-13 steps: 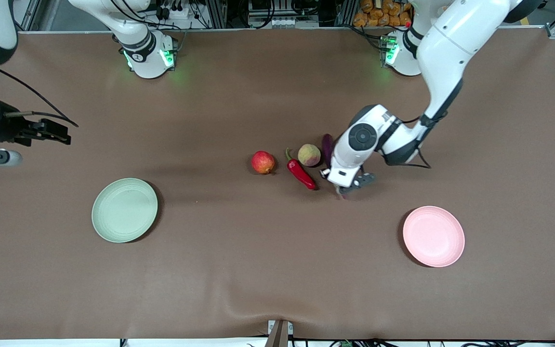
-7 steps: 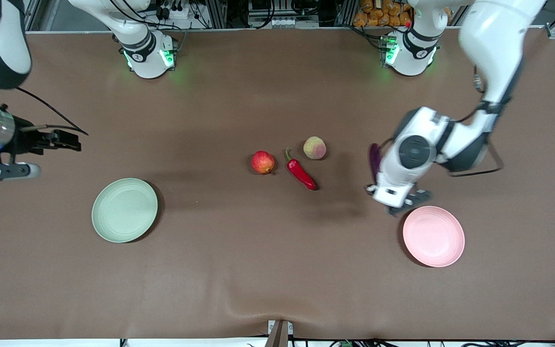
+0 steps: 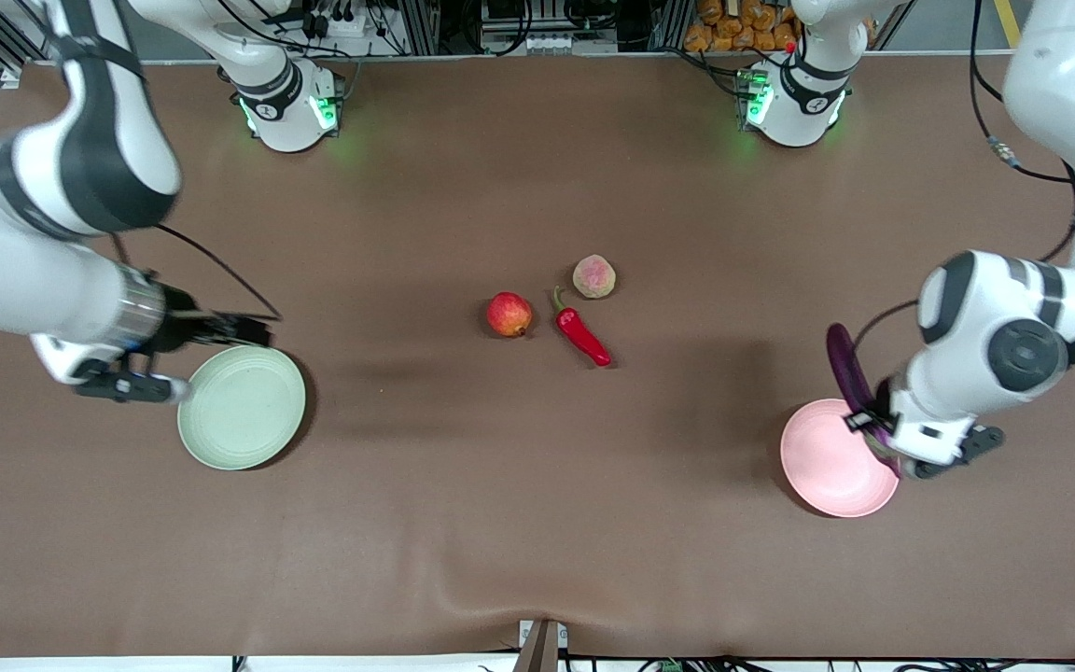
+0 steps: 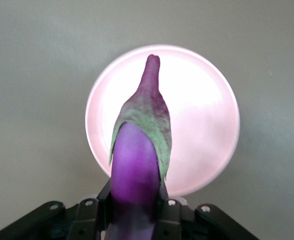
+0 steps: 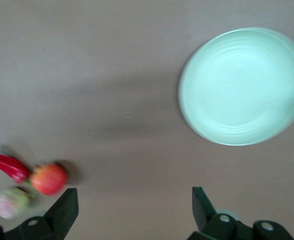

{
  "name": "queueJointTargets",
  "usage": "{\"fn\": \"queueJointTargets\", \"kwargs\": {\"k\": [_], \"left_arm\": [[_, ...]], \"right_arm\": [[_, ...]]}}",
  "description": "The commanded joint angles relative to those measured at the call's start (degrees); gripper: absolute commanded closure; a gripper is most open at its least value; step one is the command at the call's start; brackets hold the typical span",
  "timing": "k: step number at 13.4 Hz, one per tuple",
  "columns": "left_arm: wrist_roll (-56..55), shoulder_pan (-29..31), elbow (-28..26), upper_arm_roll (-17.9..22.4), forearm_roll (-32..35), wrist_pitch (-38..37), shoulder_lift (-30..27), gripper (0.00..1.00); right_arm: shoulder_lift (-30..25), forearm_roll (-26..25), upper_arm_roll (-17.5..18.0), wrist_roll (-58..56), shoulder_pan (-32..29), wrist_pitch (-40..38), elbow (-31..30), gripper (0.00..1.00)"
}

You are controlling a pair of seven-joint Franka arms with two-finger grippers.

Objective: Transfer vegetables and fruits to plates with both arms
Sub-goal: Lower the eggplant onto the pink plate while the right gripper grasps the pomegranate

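Observation:
My left gripper [image 3: 876,437] is shut on the long purple eggplant [image 3: 844,366], held up over the rim of the pink plate [image 3: 827,467]. The left wrist view shows the eggplant [image 4: 136,160] between the fingers, its stem end pointing over the pink plate [image 4: 202,110]. My right gripper [image 3: 248,329] hangs open and empty above the table at the edge of the green plate [image 3: 241,411]. Mid-table lie the apple [image 3: 509,314], the red chili [image 3: 581,337] and the peach [image 3: 593,276]. The right wrist view shows the green plate [image 5: 244,85], apple [image 5: 48,179], chili [image 5: 5,165], peach [image 5: 9,202] and the gripper [image 5: 134,205].
Both arm bases stand along the table edge farthest from the front camera. A bare brown table cover [image 3: 537,504] stretches between the two plates, nearer to the front camera than the fruit.
The left arm lifted the eggplant out of the middle group and carried it over to the pink plate. The peach shifted slightly. The right arm swung in toward the green plate.

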Motion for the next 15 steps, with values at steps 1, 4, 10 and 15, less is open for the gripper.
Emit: {"fn": "queueJointTargets", "kwargs": {"k": [1,4,10,15], "left_arm": [[-2.11,0.29,5.97,-0.61,-0.67,5.64,6.91,1.00],[-3.28,-2.50,10.79,5.17,-0.59,11.21,11.48,1.00],[-1.95,-4.19,13.09,8.00,-0.23,11.21,13.60,1.00],[-0.72,-4.19,13.01,8.00,-0.15,11.21,13.96,0.00]], "right_arm": [[4.50,2.45,-0.30,7.89,4.94,3.61,1.84,0.00],[10.03,2.63,-0.30,22.90,14.77,12.65,1.84,0.00],[17.86,2.28,-0.39,31.74,24.29,19.09,1.49,0.00],[19.89,1.92,-0.39,35.78,28.51,21.29,0.08,0.00]]}}
